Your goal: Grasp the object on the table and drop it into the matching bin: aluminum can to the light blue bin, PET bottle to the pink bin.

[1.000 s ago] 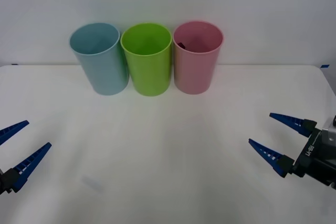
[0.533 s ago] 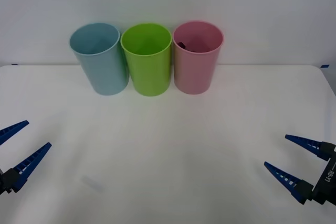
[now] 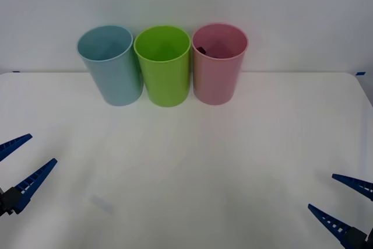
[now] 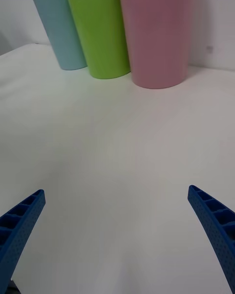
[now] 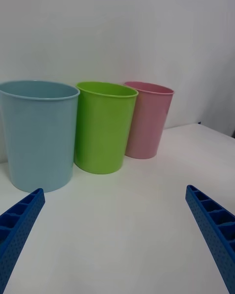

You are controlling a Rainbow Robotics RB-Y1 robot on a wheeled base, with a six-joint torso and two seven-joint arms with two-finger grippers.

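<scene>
Look at the white counter [image 3: 186, 161]. Three tall cups stand in a row near the top middle of the front picture, close to the wall. The light blue bin [image 3: 111, 65] is on the left, a green bin [image 3: 164, 65] is in the middle, and the pink bin [image 3: 218, 63] is on the right. They stand side by side, very close together. You cannot tell if they touch.

Peek into the pink bin from the front. You see a small dark thing [image 3: 200, 49] just inside its rim, on the left. It looks like part of the bottle, but it is too small to be sure.

Your left end effector [image 3: 16, 169] is at the lower left edge of the front picture. Its two blue fingers are spread wide apart and hold nothing. It hangs over the counter, well apart from the bins. In its own wrist picture the two blue fingers [image 5: 19, 228] sit at the bottom corners, and the light blue bin [image 5: 39, 132], the green bin [image 5: 104, 125] and the pink bin [image 5: 147, 117] stand ahead of it.

Your right end effector [image 3: 345, 202] is at the lower right corner of the front picture. Its blue fingers are wide apart too, with nothing between them. In its wrist picture the fingers [image 4: 214, 225] sit at the bottom corners, and the pink bin [image 4: 156, 34] is the closest of the three.
</scene>
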